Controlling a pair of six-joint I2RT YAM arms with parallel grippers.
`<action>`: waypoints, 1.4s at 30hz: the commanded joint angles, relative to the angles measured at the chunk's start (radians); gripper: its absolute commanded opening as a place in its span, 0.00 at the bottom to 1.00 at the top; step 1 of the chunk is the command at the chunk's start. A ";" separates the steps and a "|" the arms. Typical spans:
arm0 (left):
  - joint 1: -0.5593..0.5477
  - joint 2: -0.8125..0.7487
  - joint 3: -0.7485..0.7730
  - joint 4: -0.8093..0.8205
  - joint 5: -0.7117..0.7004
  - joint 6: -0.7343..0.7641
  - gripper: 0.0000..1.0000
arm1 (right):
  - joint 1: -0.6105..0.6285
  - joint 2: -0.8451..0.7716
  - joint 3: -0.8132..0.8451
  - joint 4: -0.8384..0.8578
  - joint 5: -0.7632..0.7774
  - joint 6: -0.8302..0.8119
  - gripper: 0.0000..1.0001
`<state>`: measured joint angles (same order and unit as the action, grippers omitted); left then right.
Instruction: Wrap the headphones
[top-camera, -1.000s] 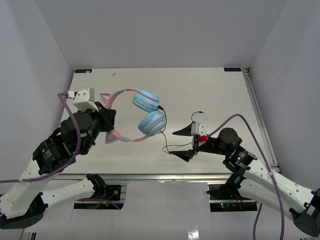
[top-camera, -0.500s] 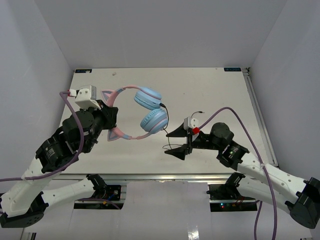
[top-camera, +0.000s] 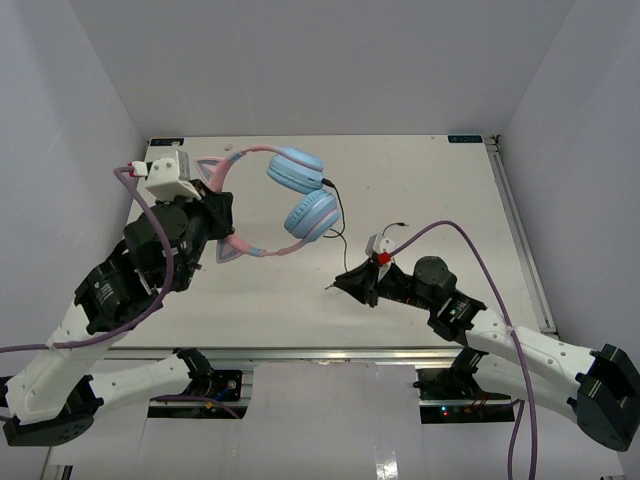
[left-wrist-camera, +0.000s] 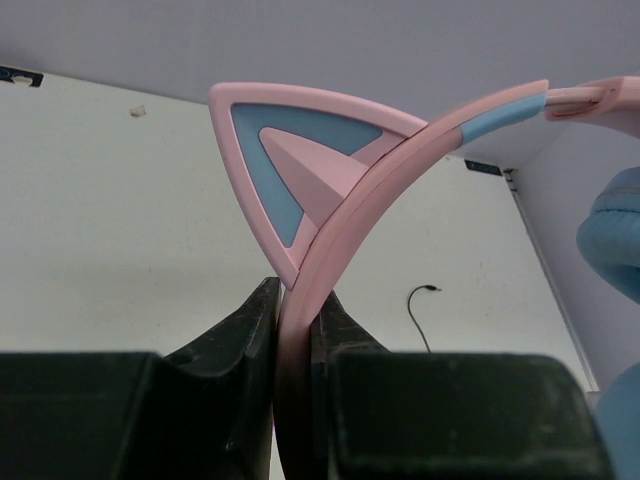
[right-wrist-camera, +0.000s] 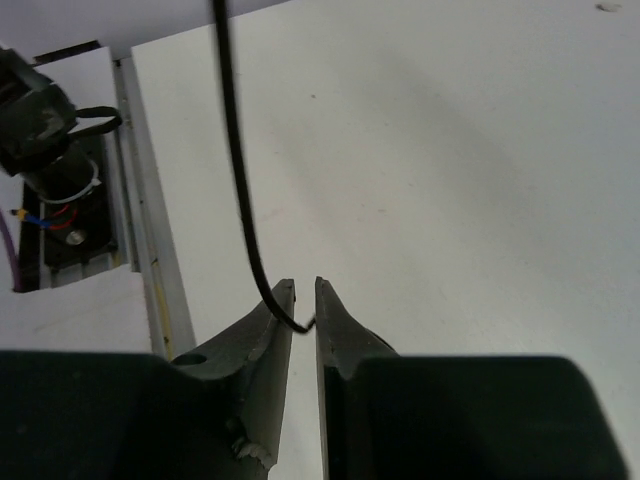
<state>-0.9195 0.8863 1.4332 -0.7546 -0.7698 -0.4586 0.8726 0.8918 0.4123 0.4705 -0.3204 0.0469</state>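
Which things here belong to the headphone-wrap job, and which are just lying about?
Job: headphones, headband clamped in the left gripper; black cable, pinched in the right gripper.
Not the job: purple arm cables; table.

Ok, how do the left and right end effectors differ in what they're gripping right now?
The left end effector clamps the pink headband beside a cat ear; the right end effector pinches the thin black cable. The headband fills the left's jaws deep in; the cable sits at the right's very tip. Both are shut on the headphones.
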 joint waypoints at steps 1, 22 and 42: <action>-0.003 -0.035 0.113 0.099 -0.025 0.005 0.00 | 0.003 -0.018 -0.009 0.027 0.193 -0.019 0.10; -0.003 -0.130 0.069 0.082 0.029 -0.050 0.00 | -0.102 0.025 0.074 -0.003 0.612 -0.041 0.11; -0.002 -0.044 -0.082 0.023 0.160 -0.071 0.00 | -0.274 -0.158 0.231 -0.279 -0.365 -0.076 0.86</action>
<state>-0.9195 0.8779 1.3357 -0.7944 -0.6602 -0.4870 0.5968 0.7284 0.6327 0.1039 -0.3946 -0.0417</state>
